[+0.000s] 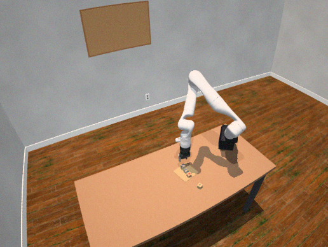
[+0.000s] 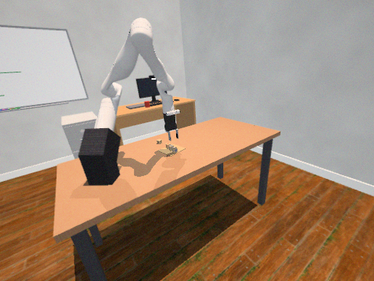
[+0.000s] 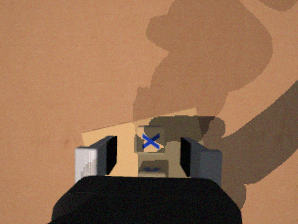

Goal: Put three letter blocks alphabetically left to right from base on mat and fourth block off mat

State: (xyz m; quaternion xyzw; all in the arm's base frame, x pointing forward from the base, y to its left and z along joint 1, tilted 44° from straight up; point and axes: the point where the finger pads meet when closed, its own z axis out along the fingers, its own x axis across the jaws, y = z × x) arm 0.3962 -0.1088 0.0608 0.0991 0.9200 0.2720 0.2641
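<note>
My gripper (image 1: 183,159) (image 2: 174,138) (image 3: 148,150) is wide open and empty, above the mat (image 1: 179,173) (image 2: 180,148) (image 3: 125,152). A block with a blue X (image 3: 150,140) lies on the mat with its letter on top; it is the end block (image 1: 182,165) (image 2: 175,150) of a row of three. The middle block (image 1: 186,170) (image 3: 153,168) has a blue mark, mostly hidden by the gripper body in the wrist view. A block with a red mark on top (image 1: 189,174) is at the other end. The fourth block (image 1: 199,185) (image 2: 159,141) lies off the mat.
The robot's black base (image 1: 226,140) (image 2: 98,156) stands at one end of the table (image 1: 127,204) (image 2: 225,141). The arm's shadow falls across part of the mat and the table. A desk with a monitor (image 2: 146,87) stands behind, away from the table.
</note>
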